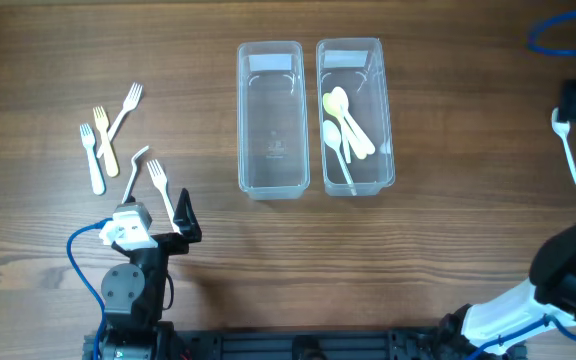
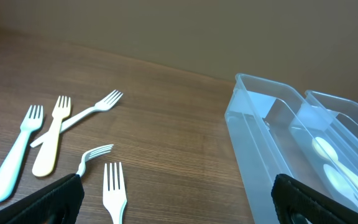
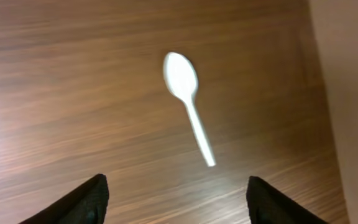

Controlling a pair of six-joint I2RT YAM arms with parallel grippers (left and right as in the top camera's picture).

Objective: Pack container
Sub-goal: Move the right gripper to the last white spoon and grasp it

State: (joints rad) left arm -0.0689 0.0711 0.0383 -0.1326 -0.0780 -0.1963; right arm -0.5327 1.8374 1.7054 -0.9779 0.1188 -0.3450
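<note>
Spotter: Spoons are lying inside the right-hand clear container; the second container is standing just beside it on the left
Operator: Where is the loose spoon sitting?
Spotter: It is lying on the worktop at the far right, just ahead of the right gripper, whose fingers are standing apart, holding nothing
Operator: And the left gripper?
Spotter: It is hovering near left beside five forks, fingers gaping wide, gripping nothing

Open table lies all round the spoon near the right claw
</note>
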